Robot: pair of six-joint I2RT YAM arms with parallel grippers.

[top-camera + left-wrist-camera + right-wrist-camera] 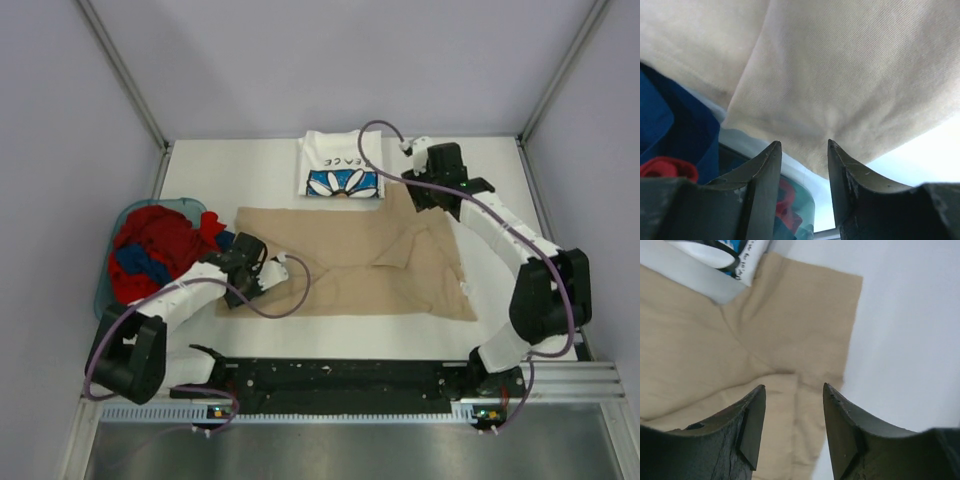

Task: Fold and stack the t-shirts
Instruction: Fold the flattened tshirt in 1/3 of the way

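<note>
The right hand hovers open, gripping nothing, over the tan t-shirt spread on the counter just beside the folded daisy-print t-shirt, while the left hand, parted, may snag and drag the tan hem.

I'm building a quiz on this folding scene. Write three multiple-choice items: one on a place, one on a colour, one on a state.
1. Where does the white daisy-print shirt lie?
A. in the basket
B. at the table's far edge, beyond the tan shirt
C. under the left gripper

2. What colours are the clothes in the teal basket?
A. red and blue
B. green and yellow
C. all white

3. How does the right gripper stand?
A. shut on the tan shirt
B. open above the tan shirt
C. holding the basket

Answers: 1 B, it lies folded past the tan shirt. 2 A, red and blue cloth fills it. 3 B, nothing is between its fingers.
</note>
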